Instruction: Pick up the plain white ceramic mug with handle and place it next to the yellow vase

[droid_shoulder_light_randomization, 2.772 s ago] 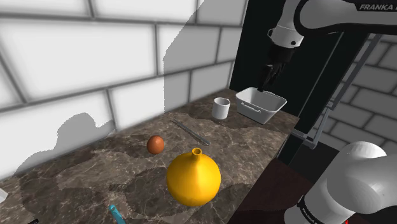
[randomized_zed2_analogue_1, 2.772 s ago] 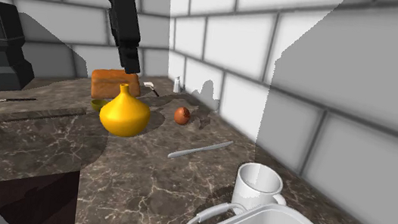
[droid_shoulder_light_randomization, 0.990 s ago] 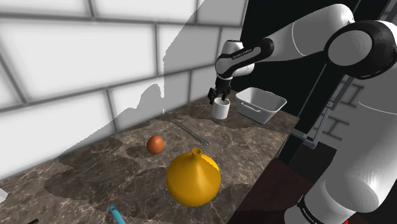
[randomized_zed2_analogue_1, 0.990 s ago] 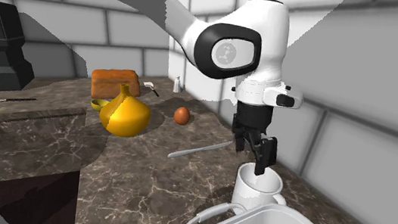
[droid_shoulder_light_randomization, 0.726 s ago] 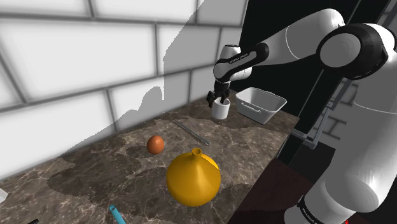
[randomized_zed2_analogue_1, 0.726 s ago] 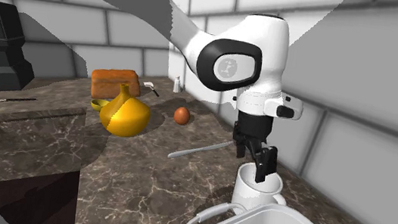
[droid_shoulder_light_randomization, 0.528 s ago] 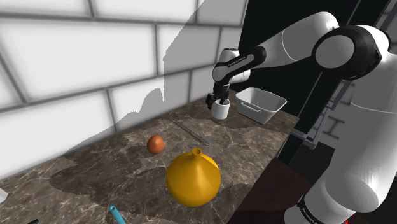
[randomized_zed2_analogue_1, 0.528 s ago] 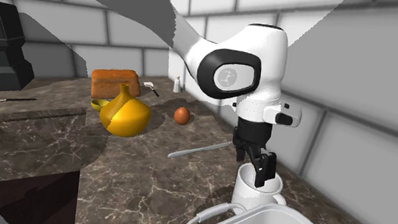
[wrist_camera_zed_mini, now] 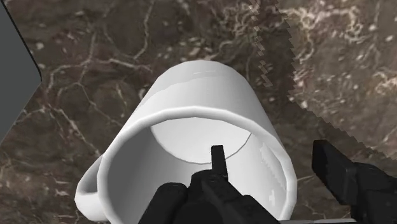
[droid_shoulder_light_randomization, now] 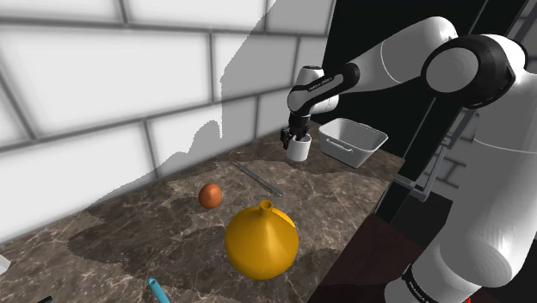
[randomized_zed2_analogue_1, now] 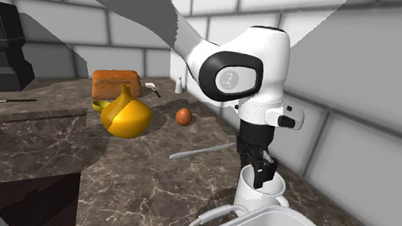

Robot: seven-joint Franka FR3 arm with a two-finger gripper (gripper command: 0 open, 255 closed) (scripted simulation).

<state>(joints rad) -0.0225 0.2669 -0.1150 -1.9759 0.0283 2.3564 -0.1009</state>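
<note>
Dark veined stone forms the desk (droid_shoulder_light_randomization: 163, 232), backed by a white block wall. At its far end the white mug (droid_shoulder_light_randomization: 299, 151) stands upright just beside a white tub (droid_shoulder_light_randomization: 354, 142), well apart from the yellow vase (droid_shoulder_light_randomization: 261, 241). The claw (wrist_camera_zed_mini: 270, 153) is spread over the mug's rim, one finger inside and one outside, seemingly not pinching it.
</note>
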